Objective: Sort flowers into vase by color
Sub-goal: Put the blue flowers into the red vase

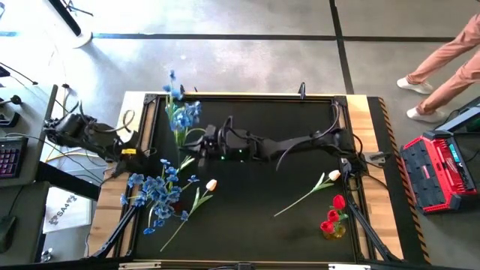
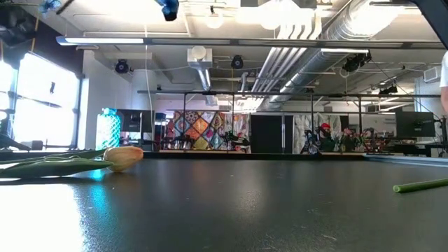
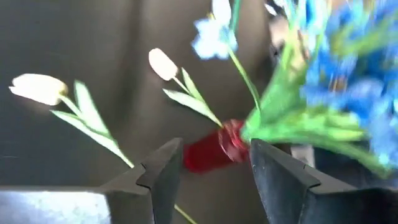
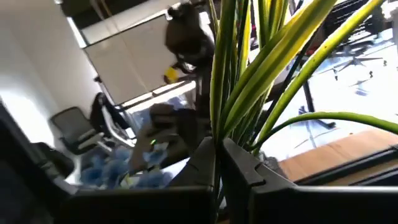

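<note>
Artificial flowers on thin green stems are lying across a black table top (image 1: 255, 225). A spray of small blue blossoms (image 1: 182, 114) is sitting at the far left, hanging in the right gripper (image 1: 208, 139), whose arm is reaching across from the right side; in the right wrist view its fingers (image 4: 239, 165) are pinching a bundle of green stems and leaves (image 4: 261, 68), jaws pressed together on them. A larger heap of blue blossom sprays (image 1: 154, 193) is resting at the near left with a red cylindrical vase (image 3: 211, 148) standing upright, holding them. The left gripper (image 3: 208, 168) is hovering over that vase, jaws spread, gripping nothing. One cream-yellow tulip (image 1: 211, 184) is lying beside the heap, stem running toward the near left. A second cream-yellow tulip (image 1: 333, 175) is pointing its head far right, stem slanting toward the near centre. Red tulips (image 1: 333, 216) are standing in a small vase at the near right.
</note>
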Robot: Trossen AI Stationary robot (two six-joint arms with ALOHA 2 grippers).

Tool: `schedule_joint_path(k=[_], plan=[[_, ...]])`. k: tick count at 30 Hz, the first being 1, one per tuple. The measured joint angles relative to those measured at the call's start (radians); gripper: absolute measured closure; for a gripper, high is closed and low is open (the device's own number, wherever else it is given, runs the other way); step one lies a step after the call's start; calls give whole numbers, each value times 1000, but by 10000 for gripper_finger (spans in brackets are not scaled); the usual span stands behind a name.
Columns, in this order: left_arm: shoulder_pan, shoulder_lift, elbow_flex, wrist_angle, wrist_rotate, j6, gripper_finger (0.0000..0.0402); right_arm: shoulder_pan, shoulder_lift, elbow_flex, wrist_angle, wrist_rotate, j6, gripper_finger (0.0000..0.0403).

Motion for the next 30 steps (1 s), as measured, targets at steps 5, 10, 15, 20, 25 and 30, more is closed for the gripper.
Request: schedule_joint_path(k=[5, 10, 15, 20, 25, 30], plan=[[0, -30, -131, 46, 123, 46, 247, -2, 0, -91, 91, -6, -21, 403], [0, -30, -209, 70, 150, 101, 253, -12, 0, -197, 253, -103, -101, 403], [0, -24, -259, 131, 150, 133, 249, -10, 13, -301, 367, -161, -190, 403], [-1, -18, -322, 211, 150, 105, 247, 29, 179, -282, 543, -210, -227, 403], [-1, -5, -378, 262, 194, -24, 247, 54, 337, -143, 604, -195, -230, 403], [-3, -3, -400, 277, 283, -71, 251, 65, 358, -70, 605, -164, -237, 403]])
